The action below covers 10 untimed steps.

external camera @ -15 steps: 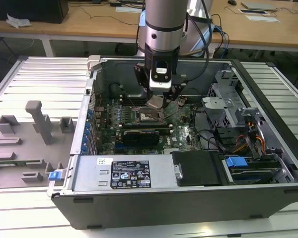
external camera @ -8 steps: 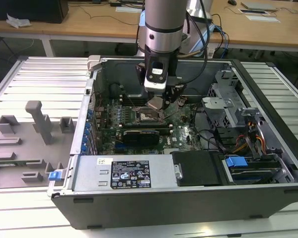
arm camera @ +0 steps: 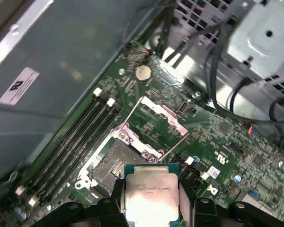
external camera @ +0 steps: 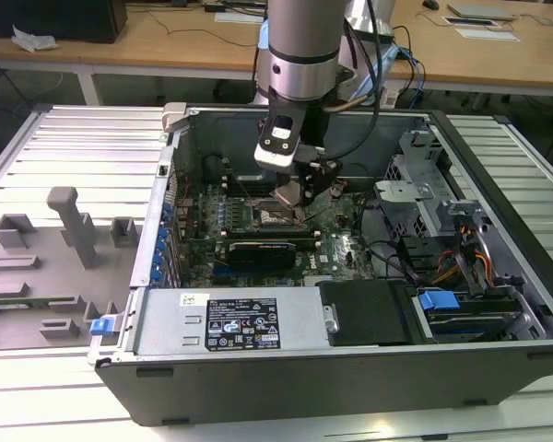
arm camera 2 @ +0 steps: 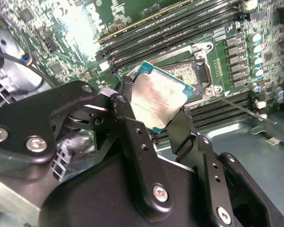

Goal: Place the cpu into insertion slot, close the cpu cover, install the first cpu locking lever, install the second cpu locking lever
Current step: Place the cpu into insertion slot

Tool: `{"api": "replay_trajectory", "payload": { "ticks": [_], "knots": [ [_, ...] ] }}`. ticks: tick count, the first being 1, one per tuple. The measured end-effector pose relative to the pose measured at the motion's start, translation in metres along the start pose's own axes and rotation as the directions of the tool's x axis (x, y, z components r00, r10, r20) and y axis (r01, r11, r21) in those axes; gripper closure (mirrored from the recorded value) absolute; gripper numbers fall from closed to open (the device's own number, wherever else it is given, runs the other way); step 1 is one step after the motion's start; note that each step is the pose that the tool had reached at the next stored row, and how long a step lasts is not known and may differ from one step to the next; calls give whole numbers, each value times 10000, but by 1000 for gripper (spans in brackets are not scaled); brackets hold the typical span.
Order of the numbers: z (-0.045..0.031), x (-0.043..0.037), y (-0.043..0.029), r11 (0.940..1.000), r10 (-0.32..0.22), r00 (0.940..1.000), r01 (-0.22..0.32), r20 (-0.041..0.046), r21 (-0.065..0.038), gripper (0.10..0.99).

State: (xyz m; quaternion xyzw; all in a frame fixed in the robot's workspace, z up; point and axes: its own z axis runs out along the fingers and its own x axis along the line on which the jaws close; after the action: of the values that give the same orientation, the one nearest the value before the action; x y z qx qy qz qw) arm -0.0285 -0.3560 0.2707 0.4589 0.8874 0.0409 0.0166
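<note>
The cpu (arm camera 2: 158,97) is clamped by two opposite edges in the pincer (arm camera 2: 154,113), metal top toward the wrist. That grip likely leaves its underside free to meet the contacts. It hangs just above the insertion slot (arm camera: 111,163), apparently tilted and not yet seated. The cpu cover (arm camera: 163,112) stands swung open beside the socket, so the opening is unobstructed. The green board (external camera: 341,249) lies flat inside an open computer case (external camera: 258,378). The case sits on a ribbed metal tabletop (external camera: 64,147), close to its edge farthest from the exterior camera. Grey fixtures (external camera: 69,226) stand toward the exterior view's left, and wooden tabletops (external camera: 120,46) lie behind.
</note>
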Motion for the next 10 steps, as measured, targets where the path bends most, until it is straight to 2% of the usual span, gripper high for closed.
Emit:
{"api": "replay_trajectory", "payload": {
  "ticks": [6,10],
  "knots": [
    [19,0,-2,9943,1067,9942,-1067,93,-14,545],
    [36,0,-3,9785,2061,9784,-2061,179,-36,545]
  ]
}}
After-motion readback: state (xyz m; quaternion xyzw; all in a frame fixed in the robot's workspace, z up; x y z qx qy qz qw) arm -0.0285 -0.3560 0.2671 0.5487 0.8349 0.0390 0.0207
